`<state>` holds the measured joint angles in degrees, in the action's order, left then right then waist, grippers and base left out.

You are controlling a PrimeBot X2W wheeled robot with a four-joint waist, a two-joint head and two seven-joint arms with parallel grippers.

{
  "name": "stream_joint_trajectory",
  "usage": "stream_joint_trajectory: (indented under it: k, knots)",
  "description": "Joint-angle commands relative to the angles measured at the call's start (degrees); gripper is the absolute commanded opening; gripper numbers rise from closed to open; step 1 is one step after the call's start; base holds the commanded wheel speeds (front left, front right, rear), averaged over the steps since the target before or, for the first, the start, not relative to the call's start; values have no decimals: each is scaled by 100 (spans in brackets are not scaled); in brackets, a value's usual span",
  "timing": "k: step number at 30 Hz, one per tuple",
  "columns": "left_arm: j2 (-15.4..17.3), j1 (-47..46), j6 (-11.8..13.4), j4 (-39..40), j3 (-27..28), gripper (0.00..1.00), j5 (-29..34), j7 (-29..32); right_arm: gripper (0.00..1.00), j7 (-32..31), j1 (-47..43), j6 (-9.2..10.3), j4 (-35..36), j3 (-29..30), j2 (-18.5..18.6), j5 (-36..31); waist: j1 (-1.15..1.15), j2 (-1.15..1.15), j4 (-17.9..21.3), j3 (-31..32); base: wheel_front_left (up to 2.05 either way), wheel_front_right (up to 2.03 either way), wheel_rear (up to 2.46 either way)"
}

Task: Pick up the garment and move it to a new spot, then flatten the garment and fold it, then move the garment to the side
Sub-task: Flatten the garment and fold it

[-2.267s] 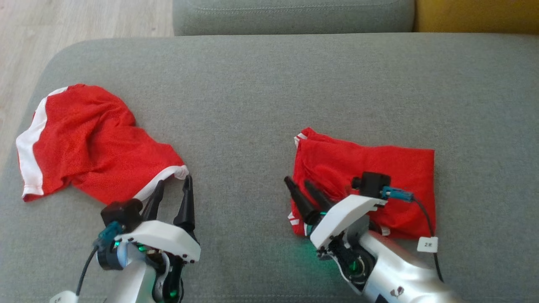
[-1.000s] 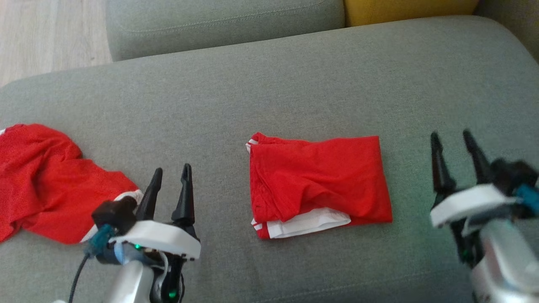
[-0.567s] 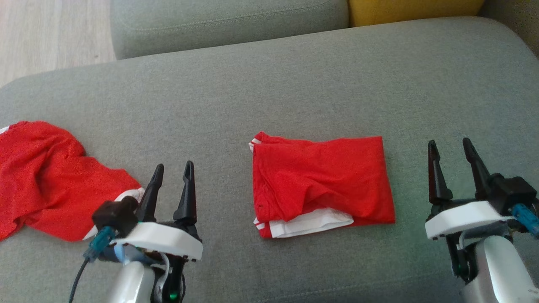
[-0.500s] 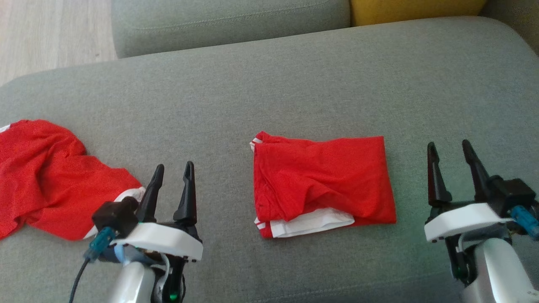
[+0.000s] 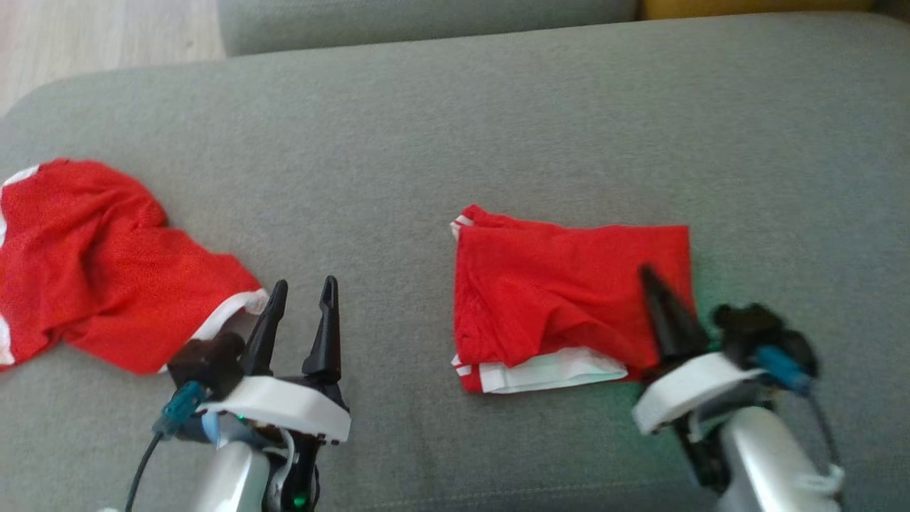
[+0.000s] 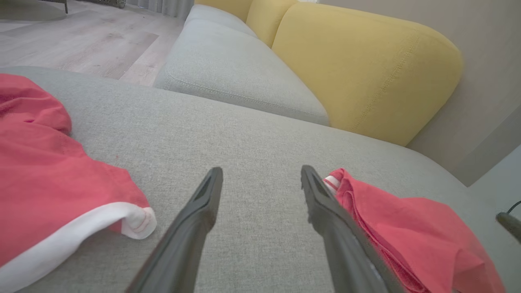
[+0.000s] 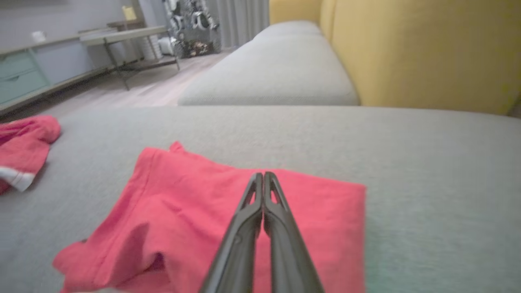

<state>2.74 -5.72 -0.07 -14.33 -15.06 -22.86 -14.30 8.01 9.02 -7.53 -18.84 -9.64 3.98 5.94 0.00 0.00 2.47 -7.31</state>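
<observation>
Blurred right end effector [image 5: 650, 277], fingers pressed together, sits over the folded garment's [image 5: 554, 284] right edge; whether it touches is unclear. Left end effector [image 5: 304, 286] has its fingers apart and empty. To its left is a crumpled garment [image 5: 92, 263], cut off by the frame.

1. The folded garment [image 5: 569, 299] lies on the seat cushion [image 5: 426, 142], right of centre.
2. The loose garment [image 5: 92, 263] lies at its 9 o'clock, well apart.
3. The left pincer [image 5: 305, 283] stands between them, just beside the loose garment's 4 o'clock edge.
4. The right pincer [image 5: 648, 276] is over the folded garment's 4 o'clock corner.
5. A second cushion [image 5: 426, 21] lies behind, at 12 o'clock.
</observation>
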Motion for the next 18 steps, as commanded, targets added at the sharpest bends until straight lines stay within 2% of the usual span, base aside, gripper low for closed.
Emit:
stream_joint_trajectory:
  k: [1,9,18]
  knots:
    - [14,-324,-30,157,136,100,-10,-70,0,-47,290,4,3,-318,-63,9,0,0,-99,-77,0,0,0]
    - [14,-436,-24,115,66,100,-39,-70,0,-249,715,4,-1365,-1210,-92,100,0,0,-368,-161,0,0,0]
    - [14,-425,-16,95,60,100,-57,-70,0,105,1019,4,-1800,-1928,-107,466,0,0,-483,-159,0,0,0]
